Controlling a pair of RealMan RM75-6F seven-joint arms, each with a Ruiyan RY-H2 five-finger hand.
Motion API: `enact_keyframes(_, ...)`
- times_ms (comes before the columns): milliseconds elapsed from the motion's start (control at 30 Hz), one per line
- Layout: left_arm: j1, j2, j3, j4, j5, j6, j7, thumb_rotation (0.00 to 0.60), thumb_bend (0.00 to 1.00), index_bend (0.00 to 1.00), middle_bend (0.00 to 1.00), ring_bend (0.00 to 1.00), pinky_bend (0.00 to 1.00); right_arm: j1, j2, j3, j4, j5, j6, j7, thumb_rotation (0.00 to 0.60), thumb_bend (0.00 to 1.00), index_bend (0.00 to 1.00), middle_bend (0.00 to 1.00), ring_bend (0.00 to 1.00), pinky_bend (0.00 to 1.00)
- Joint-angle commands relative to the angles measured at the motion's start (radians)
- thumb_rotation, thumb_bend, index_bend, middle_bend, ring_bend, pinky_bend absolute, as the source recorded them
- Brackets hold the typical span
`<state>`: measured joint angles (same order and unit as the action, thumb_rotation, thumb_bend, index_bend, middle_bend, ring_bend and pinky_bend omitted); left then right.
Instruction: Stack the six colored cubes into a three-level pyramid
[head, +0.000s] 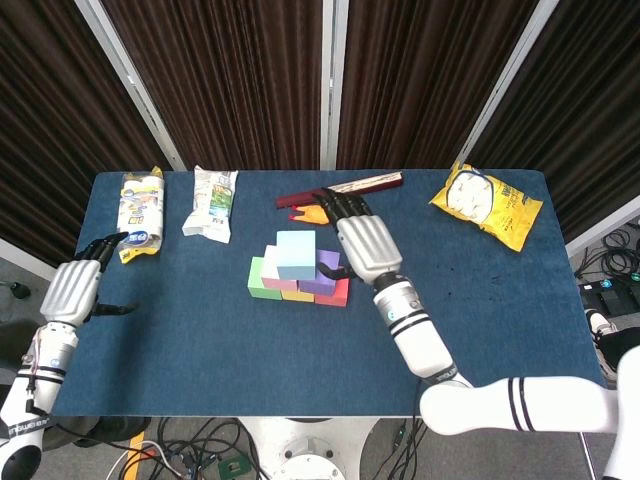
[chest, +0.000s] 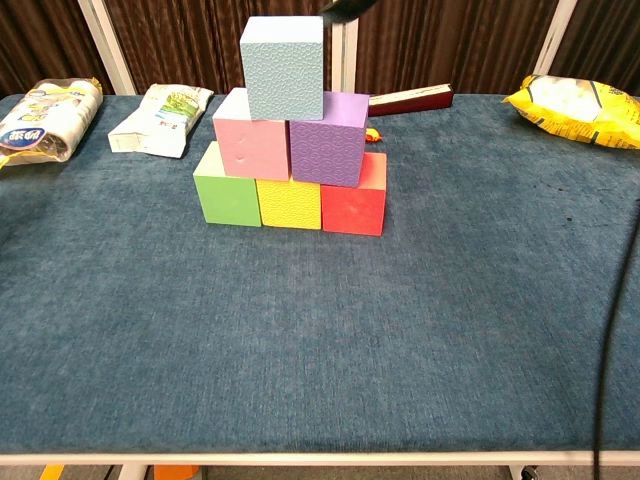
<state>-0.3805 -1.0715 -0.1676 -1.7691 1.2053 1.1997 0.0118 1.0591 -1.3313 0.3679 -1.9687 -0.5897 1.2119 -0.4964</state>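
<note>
Six cubes form a pyramid near the table's middle. The green cube (chest: 227, 187), yellow cube (chest: 290, 202) and red cube (chest: 354, 206) make the bottom row. On them sit the pink cube (chest: 252, 145) and purple cube (chest: 328, 150). The light blue cube (chest: 284, 78) (head: 296, 253) tops the stack. My right hand (head: 365, 243) hovers above and to the right of the stack, fingers spread, holding nothing; only a fingertip (chest: 342, 8) shows at the chest view's top edge. My left hand (head: 74, 288) is open at the table's left edge.
Two snack packets (head: 141, 210) (head: 211, 201) lie at the back left. A dark red box (head: 340, 188) lies behind the stack with a small orange item beside it. A yellow chip bag (head: 486, 203) sits at the back right.
</note>
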Motion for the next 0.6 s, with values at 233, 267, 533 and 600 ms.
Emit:
enact_keyframes(233, 0.032, -0.056, -0.005, 0.110, -0.064, 0.084, 0.109, 0.600, 0.02, 0.10, 0.11, 0.10, 0.25, -0.369, 0.205, -0.246, 0.039, -0.452, 0.167, 0.276, 0.600, 0.18, 0.00, 0.10, 0.00, 0.01)
enact_keyframes(267, 0.036, -0.062, -0.002, 0.122, -0.062, 0.093, 0.117, 0.600, 0.02, 0.10, 0.11, 0.10, 0.25, -0.397, 0.219, -0.263, 0.057, -0.476, 0.166, 0.323, 0.600, 0.18, 0.00, 0.11, 0.00, 0.01)
enact_keyframes(533, 0.092, -0.085, 0.039, 0.166, -0.009, 0.168, 0.142, 0.600, 0.02, 0.10, 0.11, 0.10, 0.22, -0.599, 0.297, -0.408, 0.311, -0.791, 0.196, 0.748, 0.600, 0.21, 0.00, 0.08, 0.00, 0.06)
enact_keyframes(600, 0.111, -0.080, 0.058, 0.155, 0.009, 0.176, 0.131, 0.600, 0.02, 0.10, 0.11, 0.10, 0.22, -0.644, 0.287, -0.434, 0.382, -0.852, 0.240, 0.777, 0.600, 0.21, 0.00, 0.08, 0.00, 0.04)
